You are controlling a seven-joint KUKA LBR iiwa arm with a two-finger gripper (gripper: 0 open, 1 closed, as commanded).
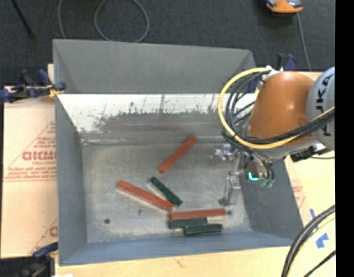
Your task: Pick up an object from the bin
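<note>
Red stick [198,214] lies by the bin's front wall [165,246], claw [228,196] near its right end, width I cannot tell.

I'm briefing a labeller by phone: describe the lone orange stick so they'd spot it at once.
Find the back wall of the grey bin. On the floor just in front of it lies the orange stick, slanting up to the right. It lies alone; the other red and green sticks lie paired nearer the front.
</note>
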